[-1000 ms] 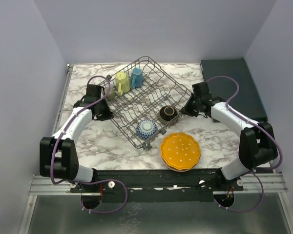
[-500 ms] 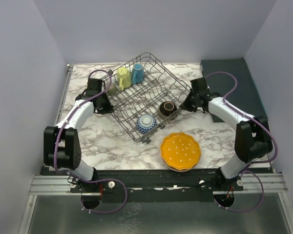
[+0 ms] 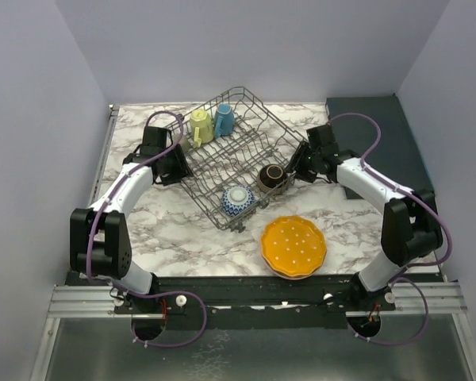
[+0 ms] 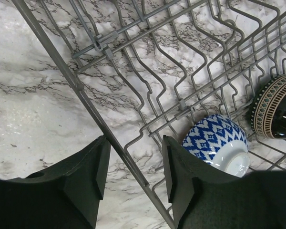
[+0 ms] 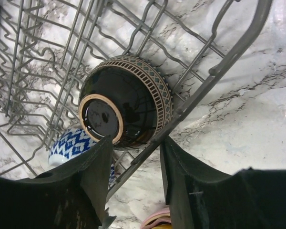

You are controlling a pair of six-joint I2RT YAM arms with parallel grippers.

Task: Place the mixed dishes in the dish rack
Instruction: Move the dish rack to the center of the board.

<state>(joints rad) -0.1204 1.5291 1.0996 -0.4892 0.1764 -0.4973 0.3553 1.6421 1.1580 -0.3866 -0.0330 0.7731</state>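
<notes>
The dish rack (image 3: 230, 151) sits askew at mid-table. It holds a yellow-green mug (image 3: 199, 127) and a blue mug (image 3: 223, 120) at its far corner. A blue-white bowl (image 3: 237, 200) and a dark brown bowl (image 3: 272, 176) lie upside down near its front. My left gripper (image 3: 178, 168) is open astride the rack's left rim wire (image 4: 81, 86), with gaps on both sides. My right gripper (image 3: 297, 168) is open astride the right rim wire (image 5: 229, 57), beside the brown bowl (image 5: 128, 102). An orange dotted plate (image 3: 293, 246) lies on the table in front, and a pink plate edge (image 5: 157, 220) shows under it.
A dark flat tray (image 3: 381, 135) lies at the back right, beside the marble tabletop (image 3: 166, 230). Purple walls close in the left, back and right sides. The arm bases and a metal rail run along the near edge.
Both arms carried the rack a little toward the back, with their jaws shut on its rims. Both grippers have since opened and let go of the rim wires.
</notes>
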